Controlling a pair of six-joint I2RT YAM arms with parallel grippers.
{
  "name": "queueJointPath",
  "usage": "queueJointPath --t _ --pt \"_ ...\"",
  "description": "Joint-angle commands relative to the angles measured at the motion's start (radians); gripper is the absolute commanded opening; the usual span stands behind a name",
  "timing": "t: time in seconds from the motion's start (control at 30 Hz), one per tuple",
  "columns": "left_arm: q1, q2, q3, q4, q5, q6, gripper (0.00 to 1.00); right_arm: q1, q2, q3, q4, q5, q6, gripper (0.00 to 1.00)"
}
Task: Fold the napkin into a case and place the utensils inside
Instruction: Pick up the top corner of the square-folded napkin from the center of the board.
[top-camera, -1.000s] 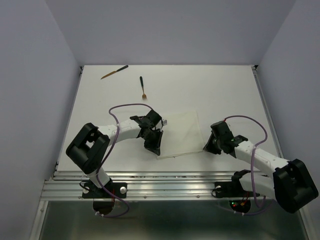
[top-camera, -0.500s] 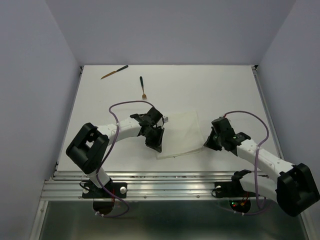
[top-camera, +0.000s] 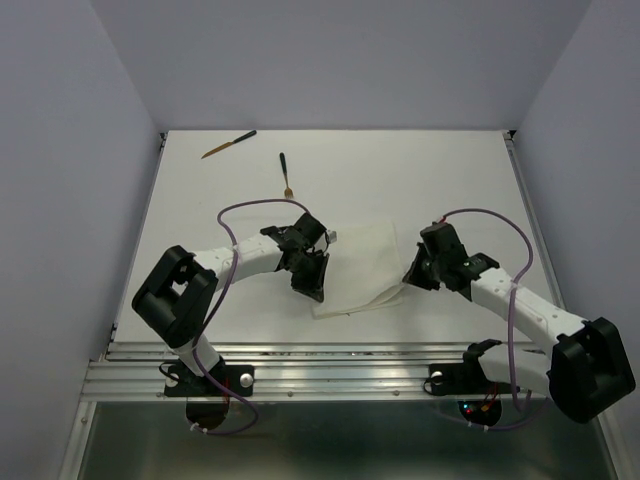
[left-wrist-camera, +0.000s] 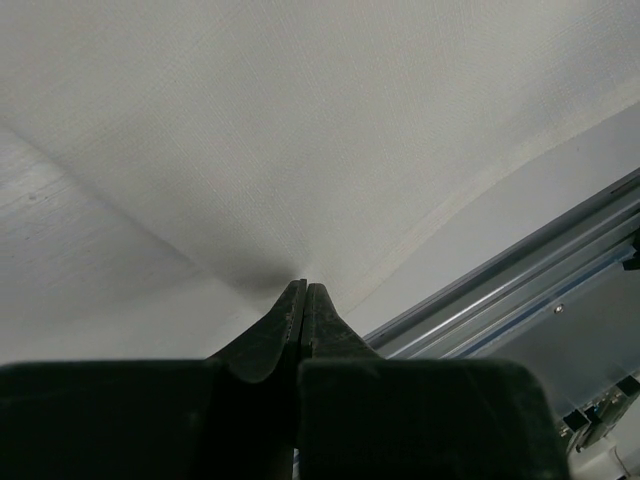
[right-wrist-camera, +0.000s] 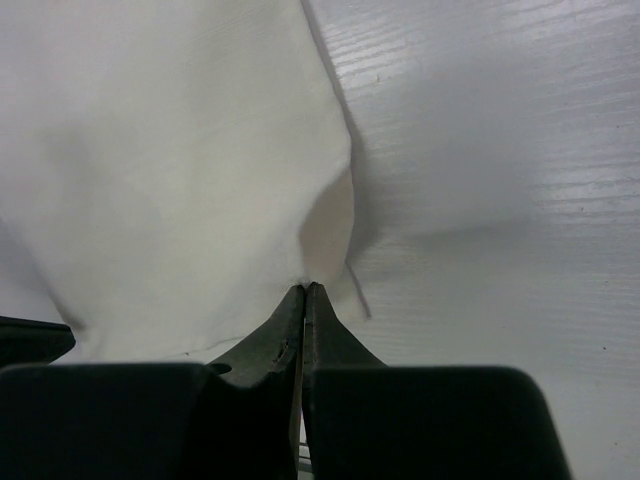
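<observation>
White cloth napkin (top-camera: 358, 262), soft, plain and rectangular, lies on the white tabletop (top-camera: 450, 170) between your two arms, and both of them have hold of it. Your left gripper (top-camera: 314, 292) sits at the napkin's left edge, toward its near corner. Its black jaws are clenched together with the cloth nipped between the tips. In the left wrist view, the gripper (left-wrist-camera: 303, 287) draws the fabric (left-wrist-camera: 300, 130) into a small dark crease right where the tips meet.

Your right gripper (top-camera: 408, 281) is at the napkin's right edge, jaws pressed tight on the hem. In the right wrist view the cloth (right-wrist-camera: 180, 150) rises from the gripper (right-wrist-camera: 304, 290) in a shallow fold and throws a shadow on the tabletop beside it. That side is lifted, while the middle of the napkin lies flat.

Two slender gold-coloured metal utensils with dark handles lie well beyond the napkin's far-left corner, apart from each other. A fork (top-camera: 286, 176) is the nearer to the napkin. A knife (top-camera: 228, 145) lies farther off to the left. Neither touches the napkin.
</observation>
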Motion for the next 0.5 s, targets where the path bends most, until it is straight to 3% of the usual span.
queueJointPath --t 0.0,0.47 --pt "-0.004 -0.036 0.037 -0.013 -0.019 -0.002 0.00 -0.008 0.013 0.053 0.007 -0.005 -0.027 0.01" --pt "-0.005 -0.018 0.113 0.018 0.026 0.026 0.00 -0.008 0.176 0.138 0.125 -0.098 -0.093 0.01"
